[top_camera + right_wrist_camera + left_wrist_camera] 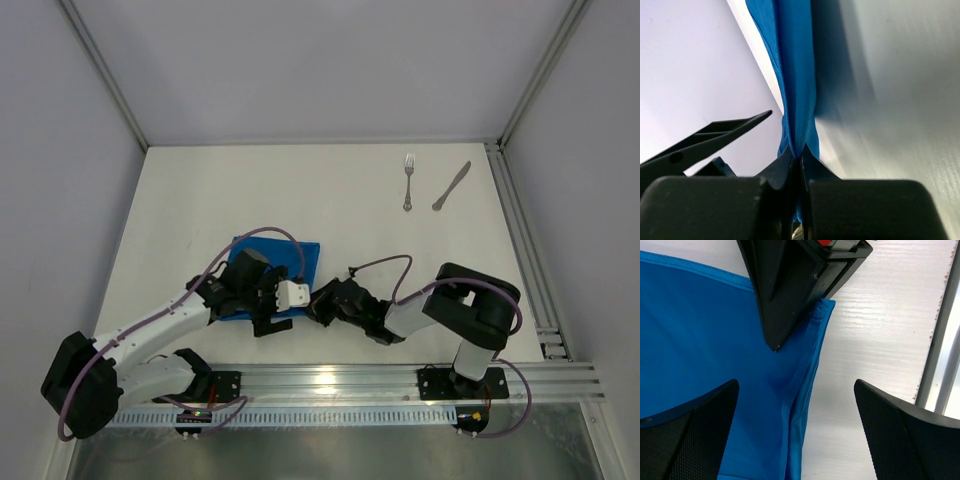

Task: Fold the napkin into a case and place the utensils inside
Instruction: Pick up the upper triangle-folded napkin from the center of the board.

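Observation:
The bright blue napkin (pixel 276 258) lies on the white table (pixel 330 215), partly under both arms. In the left wrist view the napkin (pixel 705 340) shows a folded edge that runs between my open left gripper (pixel 796 390), whose pads touch nothing. My left gripper (pixel 272 303) hovers over the napkin's near edge. My right gripper (pixel 318 300) is shut on a corner of the napkin (pixel 795 60); its jaws (pixel 800 159) pinch the cloth, which rises from them. The fork (pixel 408 182) and knife (pixel 451 186) lie apart at the far right.
An aluminium rail (pixel 380 378) runs along the near edge, and another (pixel 525 250) runs down the right side. Grey walls enclose the table. The right gripper's black finger (pixel 785 295) pokes into the left wrist view from above.

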Available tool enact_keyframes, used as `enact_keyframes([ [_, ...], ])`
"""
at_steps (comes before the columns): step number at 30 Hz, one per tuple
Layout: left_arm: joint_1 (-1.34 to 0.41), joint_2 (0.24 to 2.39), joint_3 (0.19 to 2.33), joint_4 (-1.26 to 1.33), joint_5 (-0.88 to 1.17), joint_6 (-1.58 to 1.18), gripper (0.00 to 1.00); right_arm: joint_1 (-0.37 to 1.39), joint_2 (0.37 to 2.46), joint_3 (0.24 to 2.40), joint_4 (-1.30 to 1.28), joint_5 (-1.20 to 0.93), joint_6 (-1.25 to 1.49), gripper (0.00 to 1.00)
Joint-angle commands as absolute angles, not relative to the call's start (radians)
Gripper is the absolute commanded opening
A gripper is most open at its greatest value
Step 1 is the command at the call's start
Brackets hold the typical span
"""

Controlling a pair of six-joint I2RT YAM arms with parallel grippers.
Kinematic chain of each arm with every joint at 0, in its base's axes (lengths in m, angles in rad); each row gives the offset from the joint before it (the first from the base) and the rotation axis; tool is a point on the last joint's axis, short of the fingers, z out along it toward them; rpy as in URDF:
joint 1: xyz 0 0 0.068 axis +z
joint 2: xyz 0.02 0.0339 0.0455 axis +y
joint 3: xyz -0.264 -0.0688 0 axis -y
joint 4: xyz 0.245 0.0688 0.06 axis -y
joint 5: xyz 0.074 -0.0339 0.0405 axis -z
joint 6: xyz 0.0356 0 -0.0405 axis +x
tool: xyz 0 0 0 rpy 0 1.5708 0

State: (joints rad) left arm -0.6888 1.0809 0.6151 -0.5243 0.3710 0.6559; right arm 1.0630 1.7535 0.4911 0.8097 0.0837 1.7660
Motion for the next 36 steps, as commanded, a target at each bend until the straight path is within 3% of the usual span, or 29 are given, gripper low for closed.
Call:
enact_keyframes([
  [1, -0.721, 1.062, 0.574, -0.394, 0.312, 0.635, 0.99, 1.066, 1.727, 0.528, 0.736, 0.120, 1.804, 0.04],
  [10, -0.802, 1.069, 0.428, -0.083, 0.078, 0.609, 0.98, 1.065, 1.710, 0.552, 0.698, 0.141, 1.827, 0.04],
  [16, -0.859, 1.074, 0.368, 0.024, -0.063, 0.586, 0.88, 1.066, 1.698, 0.540, 0.690, 0.153, 1.848, 0.04],
  [25, -0.861, 1.023, 0.305, -0.055, -0.182, 0.676, 0.56, 1.066, 1.680, 0.506, 0.702, 0.164, 1.868, 0.04],
  [36, -0.808, 0.922, 0.255, -0.178, -0.285, 0.732, 0.51, 1.063, 1.618, 0.453, 0.681, 0.184, 1.865, 0.04],
])
